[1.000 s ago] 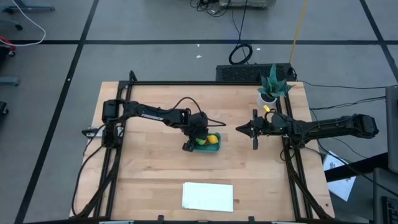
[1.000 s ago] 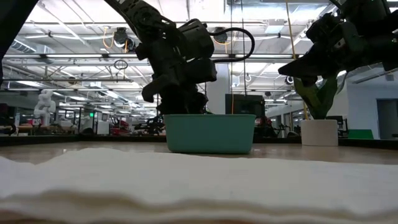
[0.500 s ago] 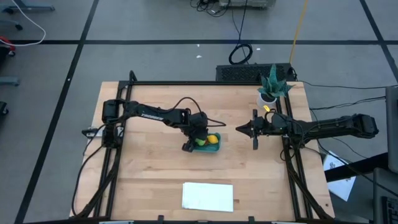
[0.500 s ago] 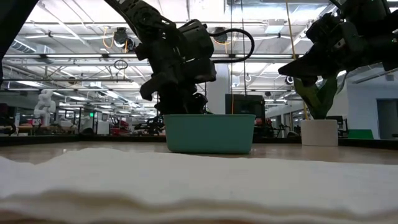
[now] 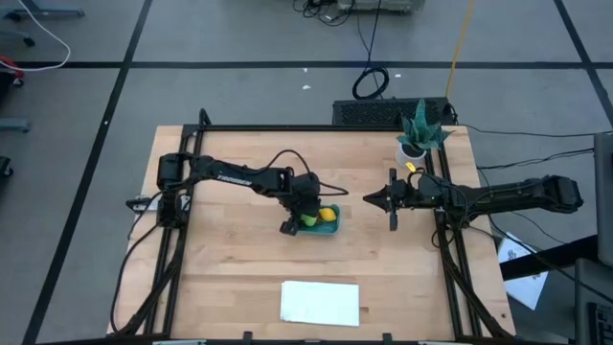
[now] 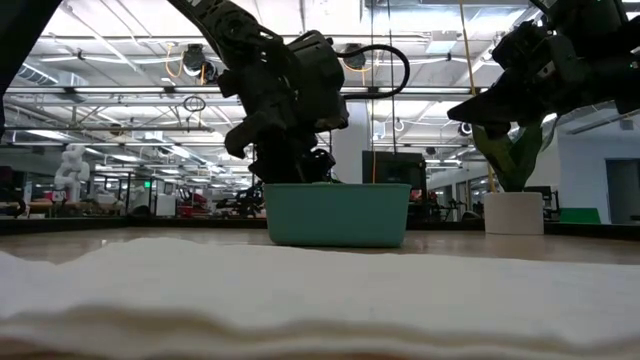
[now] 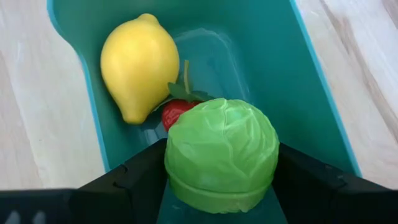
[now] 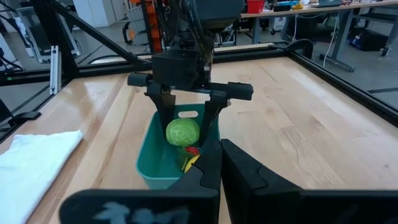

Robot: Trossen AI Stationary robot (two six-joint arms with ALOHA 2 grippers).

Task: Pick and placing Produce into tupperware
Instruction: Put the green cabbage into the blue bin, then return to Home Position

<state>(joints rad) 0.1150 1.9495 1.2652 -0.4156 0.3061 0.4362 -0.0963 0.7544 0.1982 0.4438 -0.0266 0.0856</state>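
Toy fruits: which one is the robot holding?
The green ball, clamped between the left gripper's fingers above the tub; the lemon and red fruit lie inside.

No text, label or number is legible anywhere (arms included)

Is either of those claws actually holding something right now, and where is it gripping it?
Yes. The left gripper holds the green ball by its two opposite sides, above the tupperware. The right gripper holds nothing.
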